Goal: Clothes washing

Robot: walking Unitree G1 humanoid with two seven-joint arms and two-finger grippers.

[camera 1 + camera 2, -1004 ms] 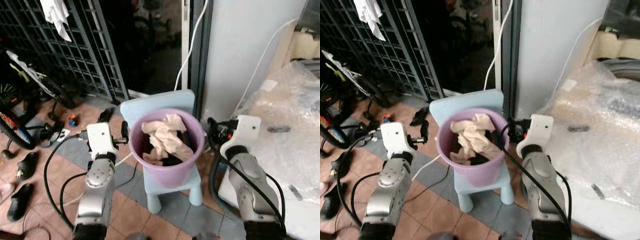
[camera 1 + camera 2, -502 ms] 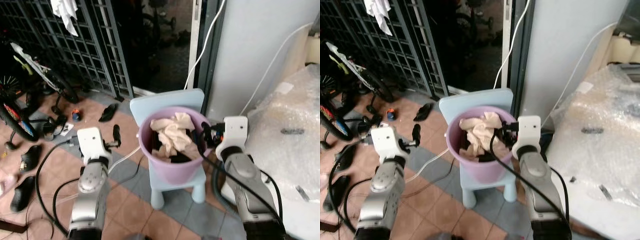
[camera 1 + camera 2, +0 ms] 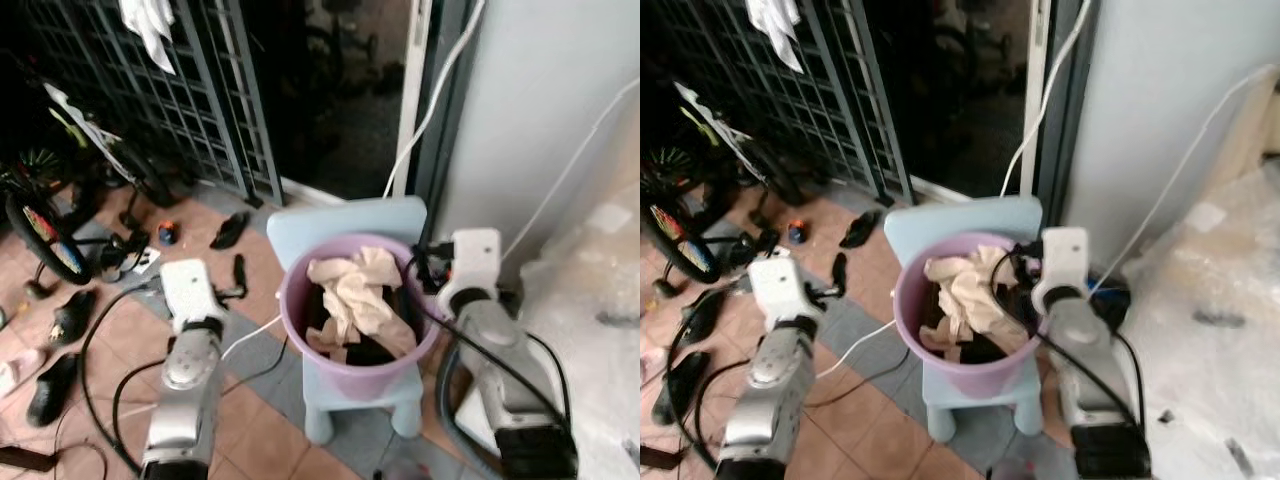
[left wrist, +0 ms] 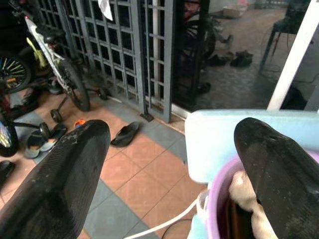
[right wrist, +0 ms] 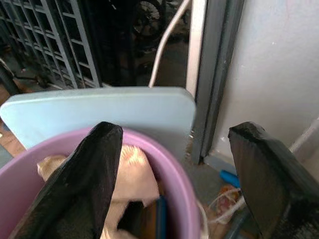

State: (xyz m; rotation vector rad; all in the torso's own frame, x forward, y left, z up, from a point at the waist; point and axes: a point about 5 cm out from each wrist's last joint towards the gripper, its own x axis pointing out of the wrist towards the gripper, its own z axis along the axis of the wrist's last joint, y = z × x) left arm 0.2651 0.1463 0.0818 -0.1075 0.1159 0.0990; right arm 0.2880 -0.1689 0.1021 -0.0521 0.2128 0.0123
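Black shoes [image 3: 62, 316] and a bicycle [image 3: 45, 215] are on the tiled floor at the far left. Next, the left gripper [image 4: 169, 164] hangs beside the purple bucket [image 3: 300, 330], fingers spread wide. This bucket stands on a pale blue chair [image 3: 345, 220] and holds cream clothes [image 3: 355, 300]. At its right rim is the right gripper [image 5: 174, 184], also spread apart, one finger over the bucket.

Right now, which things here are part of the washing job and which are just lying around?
For the job:
purple bucket
clothes in it
blue chair under it
left gripper, open, beside the bucket
right gripper, open, at its rim

Lying about:
bicycle
shoes
sandal
white cloth on the gate
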